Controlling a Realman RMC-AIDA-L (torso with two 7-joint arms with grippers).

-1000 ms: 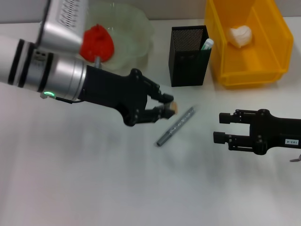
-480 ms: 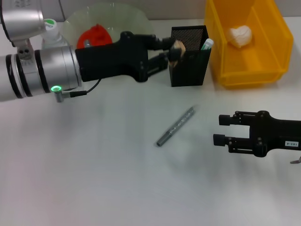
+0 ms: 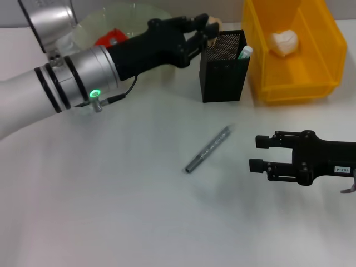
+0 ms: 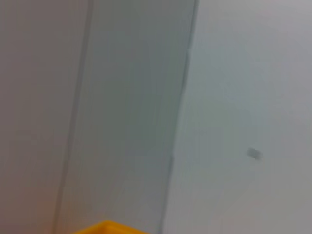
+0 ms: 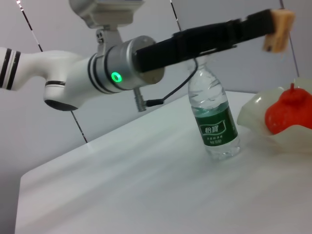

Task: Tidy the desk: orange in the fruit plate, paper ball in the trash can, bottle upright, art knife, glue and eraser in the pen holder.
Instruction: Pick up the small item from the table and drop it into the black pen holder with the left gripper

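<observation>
Eraser [image 3: 214, 23] pinched above pen holder [image 3: 223, 69], paper ball [image 3: 284, 42] in trash can [image 3: 317, 78]

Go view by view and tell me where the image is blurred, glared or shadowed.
Head view: even light; soft shadow beneath the art knife and right gripper; left gripper slightly smeared holding the eraser. Left wrist view: blurred, mostly featureless wall with a yellow edge. Right wrist view: bottle fairly sharp, highlights on its plastic.
</observation>
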